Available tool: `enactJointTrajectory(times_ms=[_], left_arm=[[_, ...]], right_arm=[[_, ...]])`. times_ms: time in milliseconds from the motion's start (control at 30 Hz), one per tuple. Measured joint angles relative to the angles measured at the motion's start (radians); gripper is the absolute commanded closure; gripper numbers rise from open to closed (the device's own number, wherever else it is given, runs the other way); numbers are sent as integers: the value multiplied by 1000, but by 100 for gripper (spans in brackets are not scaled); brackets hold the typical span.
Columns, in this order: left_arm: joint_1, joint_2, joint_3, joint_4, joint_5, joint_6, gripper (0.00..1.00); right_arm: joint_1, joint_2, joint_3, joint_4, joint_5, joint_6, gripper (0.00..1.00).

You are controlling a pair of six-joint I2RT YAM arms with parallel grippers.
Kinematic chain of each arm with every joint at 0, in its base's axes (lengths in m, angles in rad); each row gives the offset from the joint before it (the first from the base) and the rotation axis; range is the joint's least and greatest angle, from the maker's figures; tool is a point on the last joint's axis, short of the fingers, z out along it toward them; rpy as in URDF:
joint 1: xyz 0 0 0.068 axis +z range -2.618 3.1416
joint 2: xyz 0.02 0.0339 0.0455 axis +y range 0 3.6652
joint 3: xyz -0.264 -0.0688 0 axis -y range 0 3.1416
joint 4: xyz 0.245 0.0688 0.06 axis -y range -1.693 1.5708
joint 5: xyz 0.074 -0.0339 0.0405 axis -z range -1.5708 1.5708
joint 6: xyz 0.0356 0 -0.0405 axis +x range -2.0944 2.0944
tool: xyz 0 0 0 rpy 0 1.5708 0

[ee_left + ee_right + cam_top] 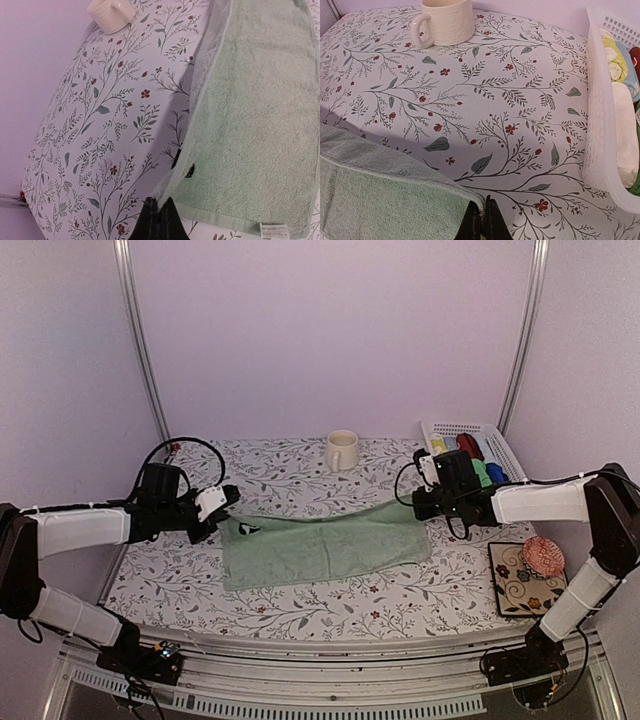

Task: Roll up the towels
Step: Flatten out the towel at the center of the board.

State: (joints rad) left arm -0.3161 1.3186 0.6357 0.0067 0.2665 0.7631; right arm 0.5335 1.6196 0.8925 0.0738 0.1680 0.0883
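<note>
Only sage green towel (325,548) in play: spread on worktop (300,615), long axis left-right between arms. Left end effector (230,504) clamped on far-left corner, fingers together on cloth. Right end effector (420,508) clamped likewise on far-right corner. Far long edge slightly raised, shadow beneath. Towel body lies nearward of both end effectors, arms equally close. Likely next: carry far edge nearward, both arms in step.

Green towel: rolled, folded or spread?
Spread. The green towel lies open, unrolled, far corners pinched by the left pincer and right pincer; no roll started.
</note>
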Motion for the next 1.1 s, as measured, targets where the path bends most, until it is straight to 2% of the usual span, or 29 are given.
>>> enactJointTrajectory(times_ms=[867, 1100], left_arm=[[0, -57, -97, -187, 143, 186, 100], [-4, -68, -98, -200, 119, 142, 100]], right_arm=[[0, -44, -109, -68, -59, 110, 98], [0, -110, -122, -69, -93, 114, 98]])
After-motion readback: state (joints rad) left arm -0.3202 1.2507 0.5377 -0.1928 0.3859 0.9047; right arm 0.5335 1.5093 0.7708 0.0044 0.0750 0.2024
